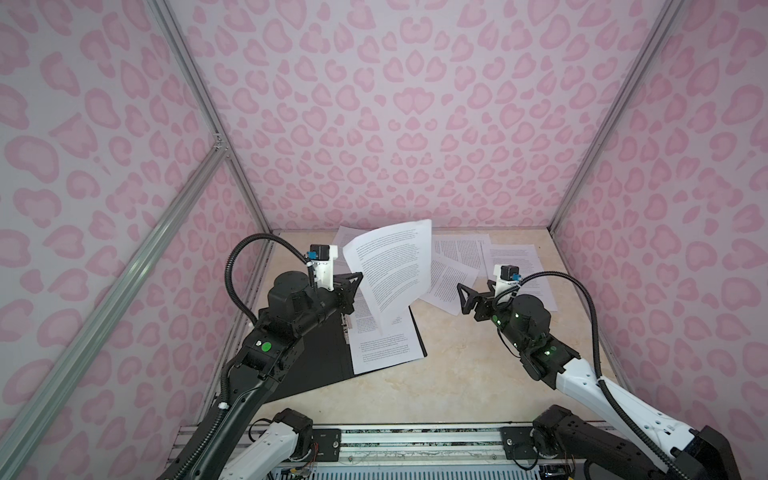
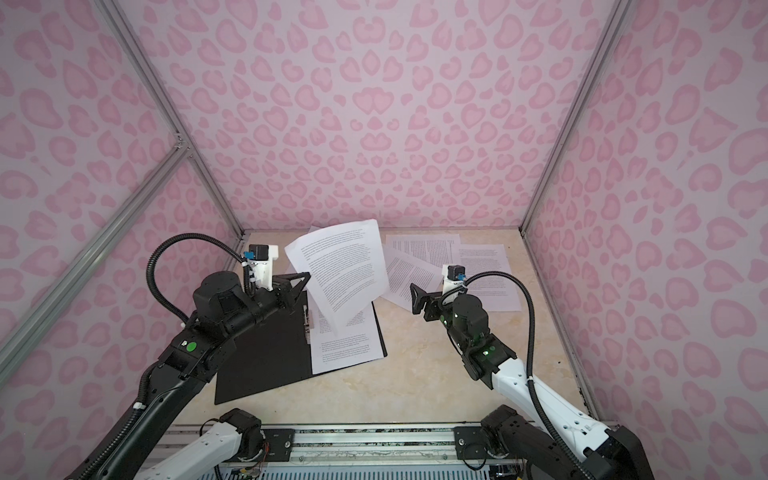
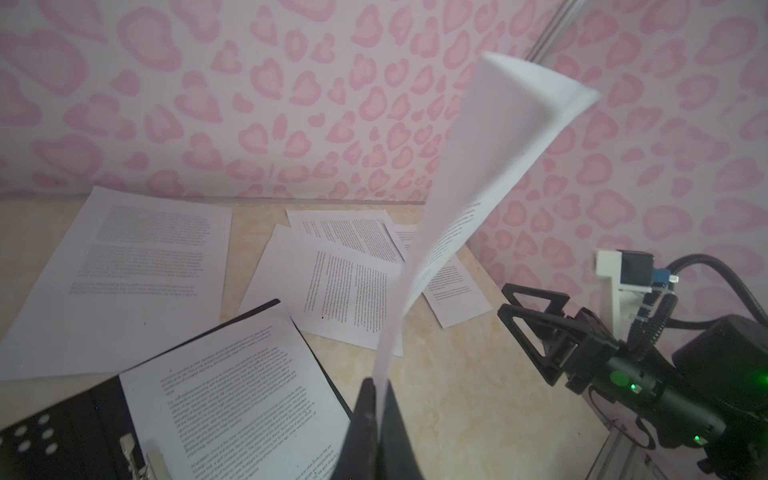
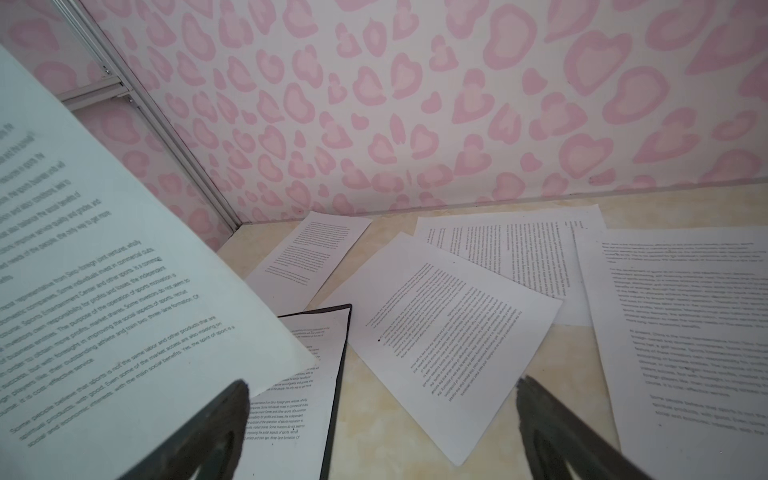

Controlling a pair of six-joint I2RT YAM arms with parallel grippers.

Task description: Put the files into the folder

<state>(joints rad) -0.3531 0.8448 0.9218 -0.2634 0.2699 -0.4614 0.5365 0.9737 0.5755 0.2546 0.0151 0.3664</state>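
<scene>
The folder (image 1: 316, 365) (image 2: 257, 361) lies open on the left of the table, black inside up, with a printed sheet (image 1: 382, 345) (image 3: 232, 395) on its right half. My left gripper (image 1: 360, 276) (image 3: 376, 388) hovers above the folder. It is shut on the edge of one of the files, a white sheet (image 1: 390, 266) (image 2: 340, 266) (image 4: 104, 270) that stands up in the air and curls. To the right of this sheet my right gripper (image 1: 460, 299) (image 4: 382, 384) is open and holds nothing. More files (image 1: 453, 282) (image 4: 449, 332) lie loose behind it.
A metal clip (image 1: 344, 328) (image 3: 133, 453) runs along the folder's spine. Loose sheets lie at the back middle (image 1: 461, 249), back right (image 1: 515, 270) and back left (image 3: 124, 266). Pink patterned walls close three sides. A metal rail (image 1: 415, 436) spans the front edge.
</scene>
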